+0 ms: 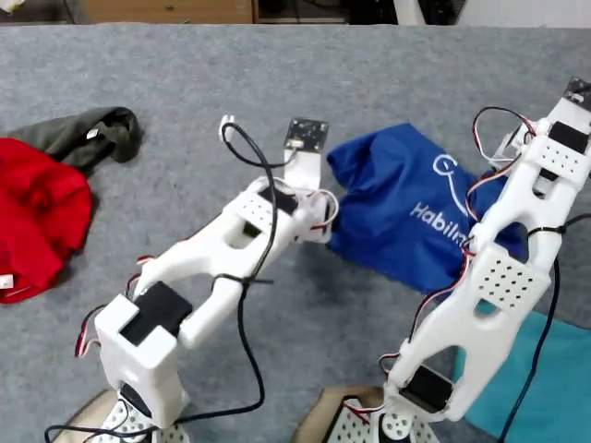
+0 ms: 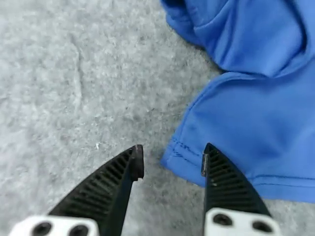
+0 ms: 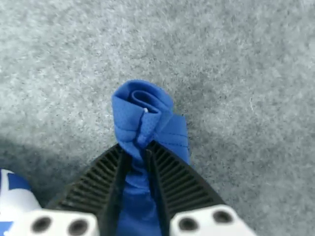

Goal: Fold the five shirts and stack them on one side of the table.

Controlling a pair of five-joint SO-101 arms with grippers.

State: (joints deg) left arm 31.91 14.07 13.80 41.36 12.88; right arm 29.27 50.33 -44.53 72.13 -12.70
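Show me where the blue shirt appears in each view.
High view: blue shirt right of centre, between the arms.
Left wrist view: its hem corner inside the open left gripper.
Right wrist view: a bunched fold pinched in the shut right gripper.
Shared landmark: the grey table cover.

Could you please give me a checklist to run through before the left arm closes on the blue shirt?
1. Right gripper holding the blue shirt: ok, it is shut on a bunched fold.
2. Left gripper open: ok, jaws apart.
3. Shirt corner inside the left gripper's opening: ok, the hemmed corner lies there.
4. Left gripper low enough to catch the fabric: cannot tell.
5. Other shirts folded: not ok, the red shirt and the dark shirt lie crumpled.
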